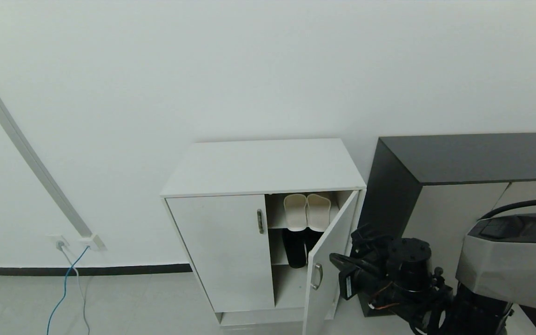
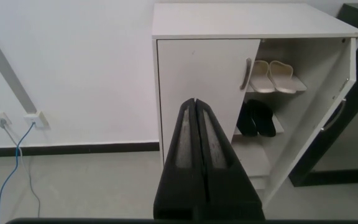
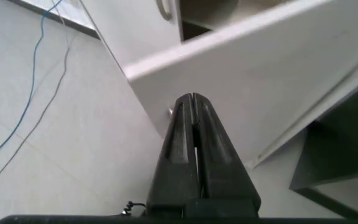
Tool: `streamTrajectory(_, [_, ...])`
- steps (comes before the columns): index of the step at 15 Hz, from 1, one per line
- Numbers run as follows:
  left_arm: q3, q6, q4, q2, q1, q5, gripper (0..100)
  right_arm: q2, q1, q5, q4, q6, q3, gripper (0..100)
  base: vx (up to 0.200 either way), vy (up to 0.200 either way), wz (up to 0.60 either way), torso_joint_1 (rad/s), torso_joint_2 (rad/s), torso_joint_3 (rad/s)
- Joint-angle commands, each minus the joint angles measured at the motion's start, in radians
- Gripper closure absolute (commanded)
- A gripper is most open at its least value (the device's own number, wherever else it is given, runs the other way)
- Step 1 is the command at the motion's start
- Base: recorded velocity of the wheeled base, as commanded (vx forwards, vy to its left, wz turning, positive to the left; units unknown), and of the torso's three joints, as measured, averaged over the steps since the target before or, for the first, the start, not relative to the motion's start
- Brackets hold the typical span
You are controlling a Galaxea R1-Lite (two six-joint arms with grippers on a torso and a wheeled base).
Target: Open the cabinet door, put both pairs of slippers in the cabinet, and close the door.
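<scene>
Matt white laminate, smooth, on the cabinet (image 1: pixel 258 167) ahead of the left hand (image 2: pixel 195 102). Door handle (image 1: pixel 260 221): brushed metal, dull sheen. Cream slippers (image 1: pixel 306 211): smooth moulded foam or plastic, matt. Black slippers (image 1: pixel 294 249): matt, material unclear. Left hand: black matt plastic, pads (image 2: pixel 182 146) greyish, finely textured. Floor (image 3: pixel 55 124) under the right hand (image 3: pixel 194 96): pale tile, slight sheen.
</scene>
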Motion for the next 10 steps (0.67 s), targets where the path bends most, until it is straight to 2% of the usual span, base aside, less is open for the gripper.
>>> streamTrajectory(1, [0.000, 0.001, 0.000, 0.000, 0.000, 0.001, 100, 0.021, -0.004, 0.003, 0.005, -0.005, -0.001, 100, 0.000, 0.000, 0.00, 0.000, 0.00, 0.000])
streamTrajectory(4, [0.000, 0.001, 0.000, 0.000, 0.000, 0.001, 100, 0.081, -0.005, 0.000, 0.102, -0.028, -0.133, 100, 0.000, 0.000, 0.00, 0.000, 0.00, 0.000])
streamTrajectory(7, [0.000, 0.001, 0.000, 0.000, 0.000, -0.001, 100, 0.136, -0.011, -0.002, 0.109, -0.023, -0.256, 100, 0.000, 0.000, 0.00, 0.000, 0.00, 0.000])
streamTrajectory(10, [0.000, 0.001, 0.000, 0.000, 0.000, -0.001, 100, 0.194, -0.007, -0.003, 0.076, 0.040, -0.362, 100, 0.000, 0.000, 0.00, 0.000, 0.00, 0.000])
